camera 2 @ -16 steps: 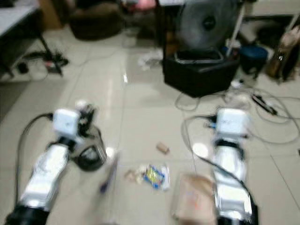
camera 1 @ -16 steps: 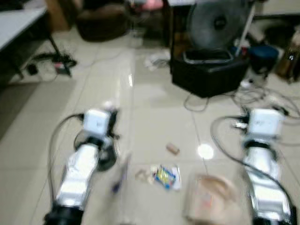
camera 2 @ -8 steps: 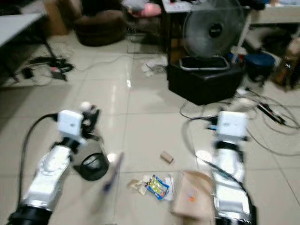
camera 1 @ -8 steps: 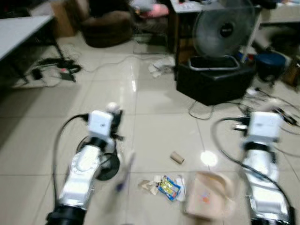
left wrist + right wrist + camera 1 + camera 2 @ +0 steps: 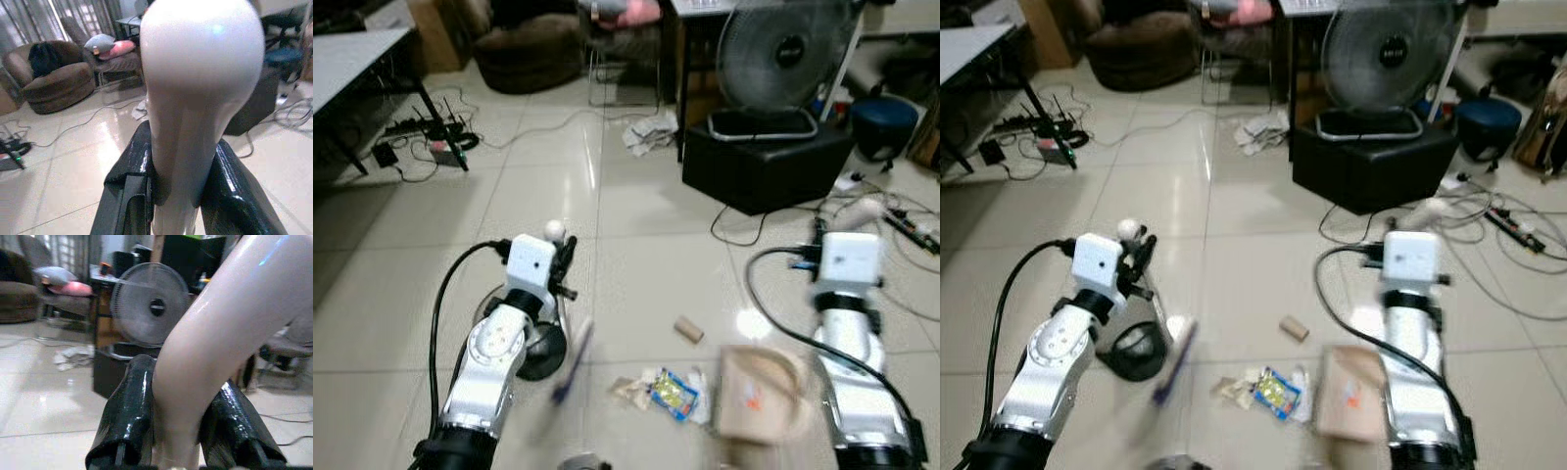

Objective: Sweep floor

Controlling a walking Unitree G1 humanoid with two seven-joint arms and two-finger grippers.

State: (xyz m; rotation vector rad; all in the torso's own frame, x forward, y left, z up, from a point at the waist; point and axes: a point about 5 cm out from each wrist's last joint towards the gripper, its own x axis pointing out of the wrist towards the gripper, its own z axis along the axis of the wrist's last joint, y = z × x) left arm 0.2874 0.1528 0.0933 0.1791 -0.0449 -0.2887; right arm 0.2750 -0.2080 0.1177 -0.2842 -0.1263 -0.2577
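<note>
1. Pale glossy tiles point(image 5: 636, 245) cover the floor of a cluttered room, seen from the robot's head looking down.
2. At far left, a table point(image 5: 352, 59) stands over a tangle of cables point(image 5: 440, 132).
3. The left gripper point(image 5: 178, 196) is clamped on a white broom handle point(image 5: 195, 98), its rounded top point(image 5: 553, 230) showing above the silver arm. Below, the blurred blue broom point(image 5: 570, 364) slants toward the floor beside a dark round object point(image 5: 540, 352) I cannot identify.
4. Just right of the broom lies the litter: a crumpled colourful wrapper point(image 5: 672, 392) with paper scraps, and a small cork-like roll point(image 5: 688, 329) a little beyond.
5. A tan dustpan point(image 5: 759, 406), blurred, sits right of the wrapper, near floor level. The right gripper point(image 5: 178, 431) is clamped on its pale curved handle point(image 5: 220, 328).
6. Beyond, a fan point(image 5: 783, 54) stands behind a black box point(image 5: 764, 157); cables trail at right.
7. Over the last second the whole view has shifted and sharpened, so the robot has moved; broom and pan stay on either side of the litter. My judgement: it is lined up, and the sweep into the pan comes next.
</note>
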